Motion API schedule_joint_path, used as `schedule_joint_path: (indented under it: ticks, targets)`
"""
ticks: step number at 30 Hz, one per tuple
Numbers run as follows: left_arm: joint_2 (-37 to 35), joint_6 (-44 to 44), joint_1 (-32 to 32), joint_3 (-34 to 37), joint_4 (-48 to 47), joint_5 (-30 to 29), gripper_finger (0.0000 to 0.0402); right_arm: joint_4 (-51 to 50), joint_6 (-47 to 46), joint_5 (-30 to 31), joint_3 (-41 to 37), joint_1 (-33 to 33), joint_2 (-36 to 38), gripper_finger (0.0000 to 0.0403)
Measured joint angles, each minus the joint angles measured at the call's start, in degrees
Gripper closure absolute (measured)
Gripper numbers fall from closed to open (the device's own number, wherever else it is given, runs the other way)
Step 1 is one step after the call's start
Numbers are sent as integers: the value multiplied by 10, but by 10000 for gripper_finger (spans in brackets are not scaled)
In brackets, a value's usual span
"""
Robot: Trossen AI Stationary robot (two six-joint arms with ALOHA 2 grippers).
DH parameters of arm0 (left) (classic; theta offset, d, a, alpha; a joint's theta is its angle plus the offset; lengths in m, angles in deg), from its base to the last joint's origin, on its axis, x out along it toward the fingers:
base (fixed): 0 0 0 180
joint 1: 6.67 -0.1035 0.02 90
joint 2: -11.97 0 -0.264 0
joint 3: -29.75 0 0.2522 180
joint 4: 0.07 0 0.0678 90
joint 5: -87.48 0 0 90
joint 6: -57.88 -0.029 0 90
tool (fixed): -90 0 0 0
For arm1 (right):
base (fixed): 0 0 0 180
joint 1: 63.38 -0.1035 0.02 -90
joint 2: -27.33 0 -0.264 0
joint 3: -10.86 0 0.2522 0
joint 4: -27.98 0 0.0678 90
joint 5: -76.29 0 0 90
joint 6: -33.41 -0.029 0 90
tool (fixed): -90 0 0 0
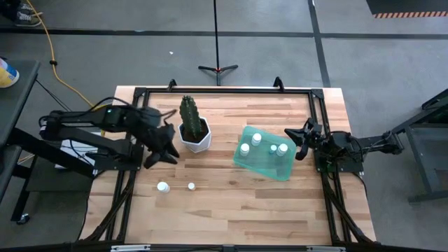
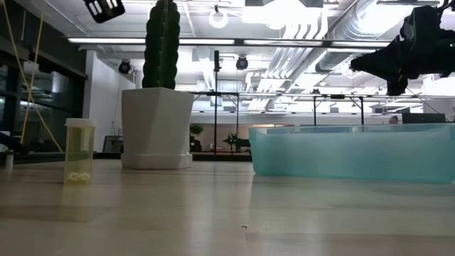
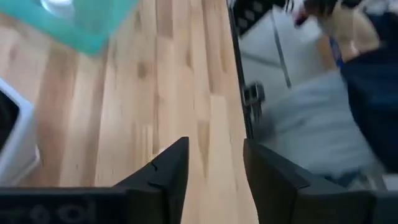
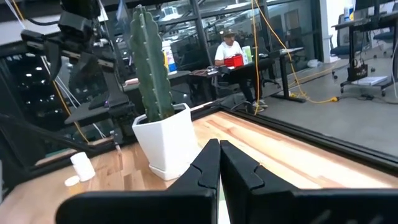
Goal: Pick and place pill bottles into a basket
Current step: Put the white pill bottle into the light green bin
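The teal basket (image 1: 260,164) lies right of the table's middle with several white-capped pill bottles (image 1: 256,138) standing in it. Two more bottles stand on the wood near the front left, one (image 1: 163,187) beside the other (image 1: 191,186); one shows yellowish in the low view (image 2: 79,151). My left gripper (image 1: 166,152) hangs open and empty just left of the cactus pot, above the table (image 3: 214,180). My right gripper (image 1: 294,143) is shut and empty at the basket's right edge, raised above it (image 2: 398,60); its fingers meet in the right wrist view (image 4: 219,155).
A white faceted pot with a tall cactus (image 1: 194,133) stands between my left gripper and the basket. A black frame runs along the table's edges (image 1: 224,89). Bare wood lies at the near middle (image 1: 238,210). A person sits in the room beyond (image 4: 229,46).
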Motion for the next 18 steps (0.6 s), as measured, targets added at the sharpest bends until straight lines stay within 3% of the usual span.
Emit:
schedule_joint_path:
  ticks: [8,13,18]
  targets:
    - [87,-48,3,-88,-135,11,170,0,29,-14,0,0,0,401]
    - [122,-43,53,-134,-217,-53,165,0,34,-25,0,0,0,402]
    - [139,27,136,-145,-228,-127,165,0,47,-28,0,0,0,399]
